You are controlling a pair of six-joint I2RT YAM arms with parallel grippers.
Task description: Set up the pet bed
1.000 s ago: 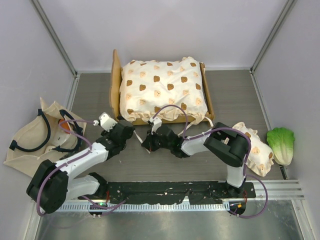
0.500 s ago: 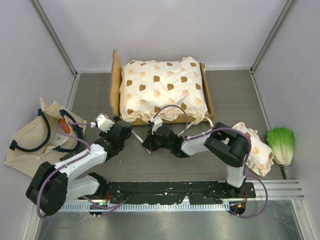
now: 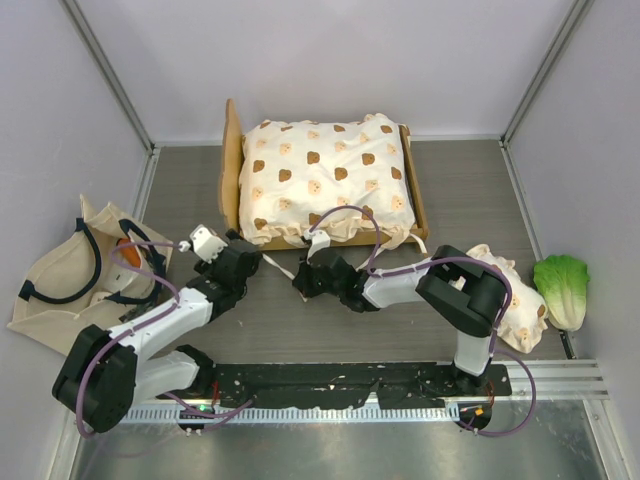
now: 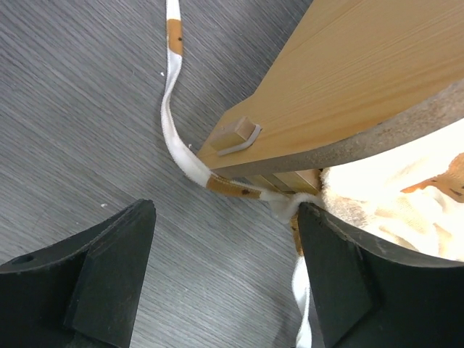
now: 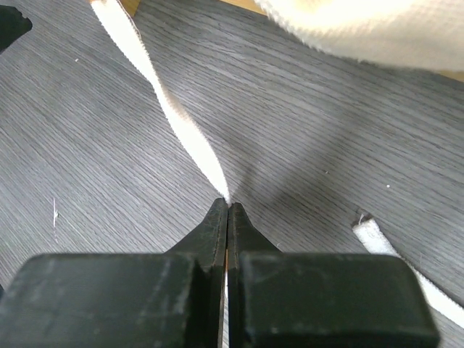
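The pet bed stands at the back of the table, a light-wood frame with a cream bear-print cushion on it. White tie straps hang from the cushion's near edge. My right gripper is shut on one white strap, which runs taut from its tips toward the bed. My left gripper is open at the bed's near left corner. In the left wrist view its fingers straddle bare table below the wooden rail, where a strap loops past a small peg.
A beige tote bag with black handles lies at the left, something orange inside. A small bear-print pillow and a green lettuce toy lie at the right. Another loose strap lies on the table.
My left gripper has shifted slightly toward the bed's corner. The right gripper has edged a little toward the bed, still pinching the strap.
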